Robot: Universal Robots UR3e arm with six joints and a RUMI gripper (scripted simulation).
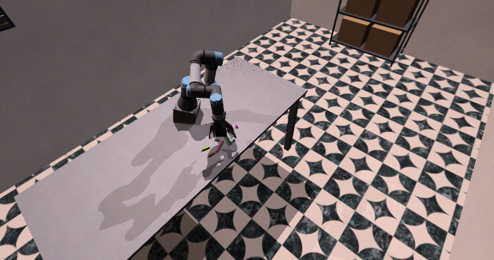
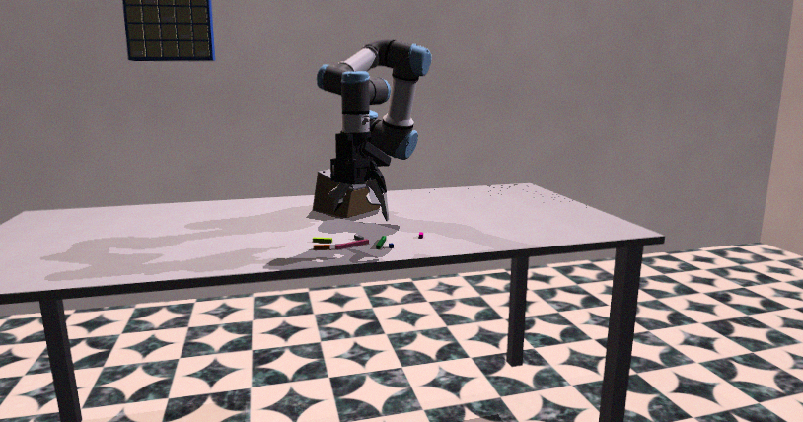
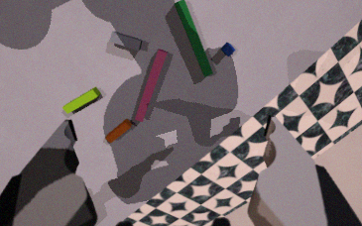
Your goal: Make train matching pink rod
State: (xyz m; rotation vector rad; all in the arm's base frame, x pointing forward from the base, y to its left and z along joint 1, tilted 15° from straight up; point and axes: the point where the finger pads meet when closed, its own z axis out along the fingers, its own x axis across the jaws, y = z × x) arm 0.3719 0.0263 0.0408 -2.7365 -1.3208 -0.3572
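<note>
My gripper [image 1: 223,137] [image 2: 361,213] [image 3: 172,119] is open and empty, above the rods. The pink rod [image 1: 219,146] [image 2: 353,244] [image 3: 151,86] lies flat. The orange rod [image 1: 210,153] [image 2: 322,246] [image 3: 119,131] lies at an angle close to its lower end in the wrist view; I cannot tell whether they touch. The lime rod [image 1: 206,149] [image 2: 322,240] [image 3: 81,100] lies apart, left of them. The grey rod [image 1: 216,140] [image 2: 358,237] [image 3: 128,41] lies near the pink rod's other end. The blue rod [image 1: 233,140] [image 2: 391,246] [image 3: 228,49] lies apart beside the green rod [image 1: 228,140] [image 2: 381,242] [image 3: 195,42].
A magenta rod [image 1: 236,126] [image 2: 420,235] lies apart from the others, outside the wrist view. The front edge of the table [image 1: 86,175] [image 2: 224,278] is close to the rods. The arm's base box [image 1: 186,115] [image 2: 336,202] stands behind them.
</note>
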